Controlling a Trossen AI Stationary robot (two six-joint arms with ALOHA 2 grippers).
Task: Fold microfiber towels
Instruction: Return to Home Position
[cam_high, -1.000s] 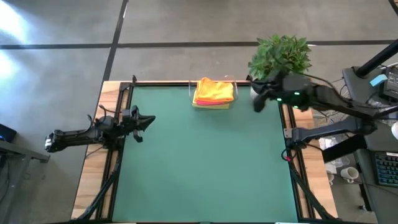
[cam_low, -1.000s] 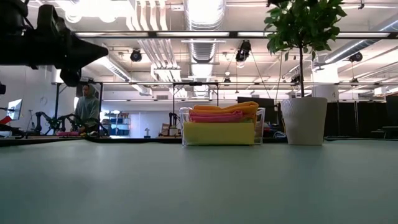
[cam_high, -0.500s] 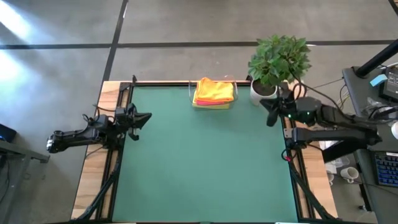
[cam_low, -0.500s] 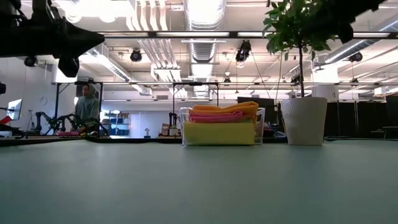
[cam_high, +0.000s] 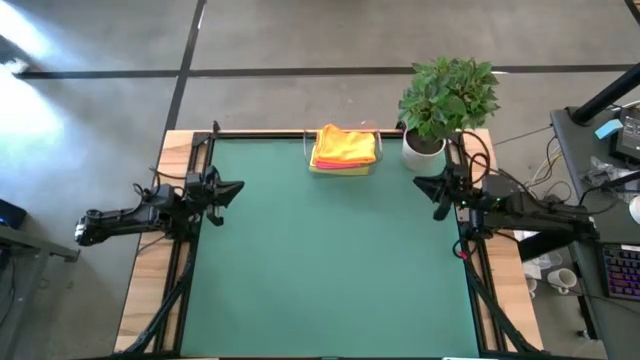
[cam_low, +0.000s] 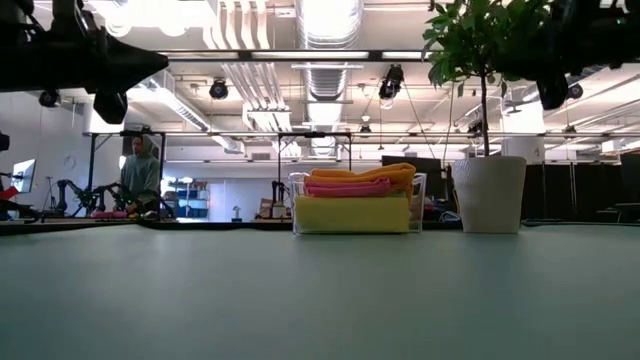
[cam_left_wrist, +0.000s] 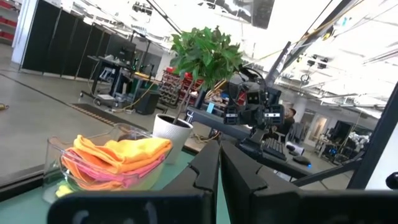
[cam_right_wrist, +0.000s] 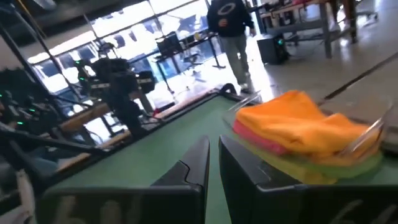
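Observation:
The microfiber towels (cam_high: 345, 148) lie folded in a stack, orange on top, then pink and yellow-green. They sit in a clear container (cam_low: 352, 200) at the middle of the table's far edge. No gripper touches them. My left gripper (cam_high: 238, 188) hovers shut over the mat's left edge and points level toward the right. My right gripper (cam_high: 420, 183) hovers shut over the mat's right edge, near the plant, and points level toward the left. In both wrist views the towels (cam_left_wrist: 115, 158) (cam_right_wrist: 298, 127) show beyond the shut fingers.
A potted plant (cam_high: 445, 100) in a white pot (cam_low: 488, 192) stands at the far right corner, close to my right arm. The green mat (cam_high: 330, 260) lies bare between the arms. People (cam_low: 140, 175) show in the room beyond the table.
My right arm has come down from above the plant and drawn back toward the table's right edge. Its gripper has tipped to level and has stayed shut. The towels have not moved.

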